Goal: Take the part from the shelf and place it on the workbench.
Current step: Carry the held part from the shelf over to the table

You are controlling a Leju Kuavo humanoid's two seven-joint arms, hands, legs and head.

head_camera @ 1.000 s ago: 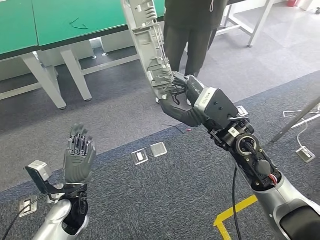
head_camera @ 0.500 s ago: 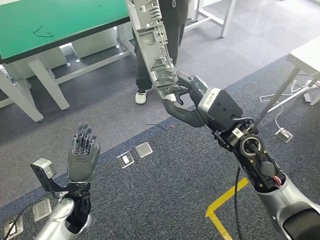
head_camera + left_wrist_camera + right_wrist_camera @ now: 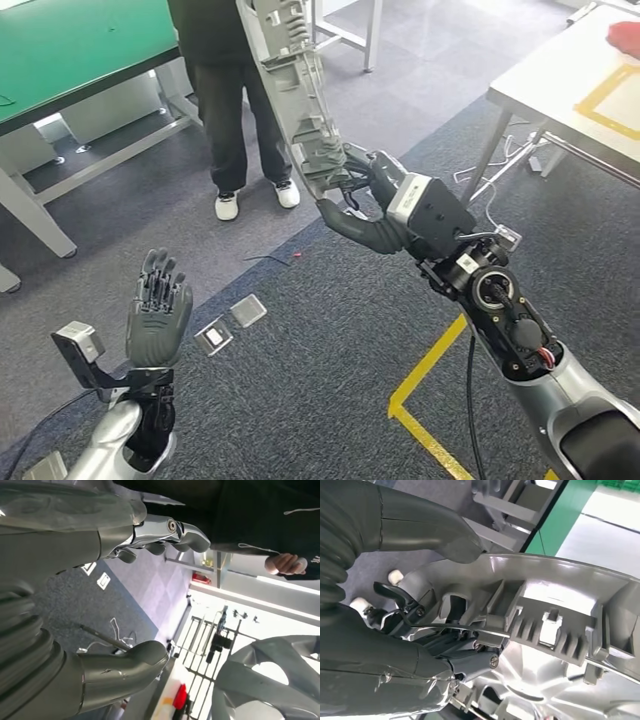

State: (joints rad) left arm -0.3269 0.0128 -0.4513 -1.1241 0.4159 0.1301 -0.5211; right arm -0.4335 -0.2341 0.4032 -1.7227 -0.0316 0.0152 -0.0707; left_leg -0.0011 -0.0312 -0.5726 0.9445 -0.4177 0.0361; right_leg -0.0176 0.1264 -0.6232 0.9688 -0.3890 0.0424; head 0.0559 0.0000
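Observation:
A long grey plastic part (image 3: 296,95) with ribs and clips stands tilted in the air at the top middle of the head view. My right hand (image 3: 361,198) grips its lower end, thumb on one side and fingers on the other. The right wrist view shows the part (image 3: 546,625) close up with my fingers (image 3: 444,655) clamped through its ribbing. My left hand (image 3: 157,308) is raised at the lower left, fingers apart, holding nothing. In the left wrist view my left hand (image 3: 113,600) is empty too. A white workbench (image 3: 558,85) with a yellow tape outline stands at the upper right.
A person in dark clothes and white shoes (image 3: 226,120) stands just behind the part. A green-topped table (image 3: 68,55) is at the upper left. Yellow floor tape (image 3: 423,385), floor sockets (image 3: 226,325) and loose cables (image 3: 498,190) mark the grey carpet.
The camera has turned right: the green table slid left and the white workbench came into view. My right hand still grips the part, and my left hand stays raised.

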